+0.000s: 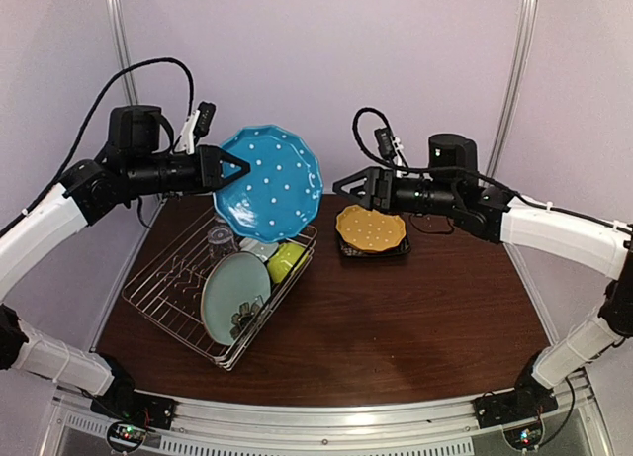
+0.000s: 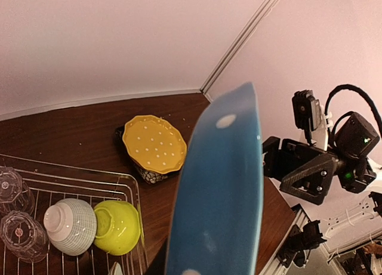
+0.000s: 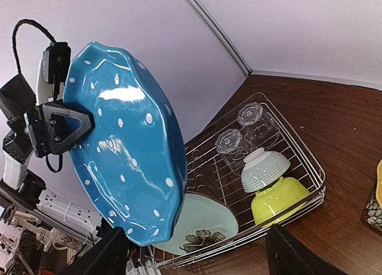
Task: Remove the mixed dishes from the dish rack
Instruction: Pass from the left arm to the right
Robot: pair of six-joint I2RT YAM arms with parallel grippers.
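Observation:
My left gripper [image 1: 233, 167] is shut on the rim of the blue dotted plate [image 1: 269, 184] and holds it tilted in the air above the dish rack [image 1: 148, 308]. The plate covers the middle of the left wrist view [image 2: 221, 191] and shows in the right wrist view [image 3: 125, 150]. The rack holds the pale teal flower plate [image 1: 235, 296], lime-green bowl [image 1: 287, 261], small pale bowl [image 1: 259, 246] and two clear glasses [image 1: 220, 238]. The orange-yellow dotted plate [image 1: 370, 228] lies on the dark patterned plate [image 1: 376, 249] on the table. My right gripper [image 1: 348, 187] is open and empty, facing the blue plate.
The rack stands at the table's left, its rim [image 3: 316, 167] near the stacked plates. The booth's back wall and corner post [image 2: 239, 42] are close behind. Brown table top [image 1: 415, 318] lies in front of and right of the rack.

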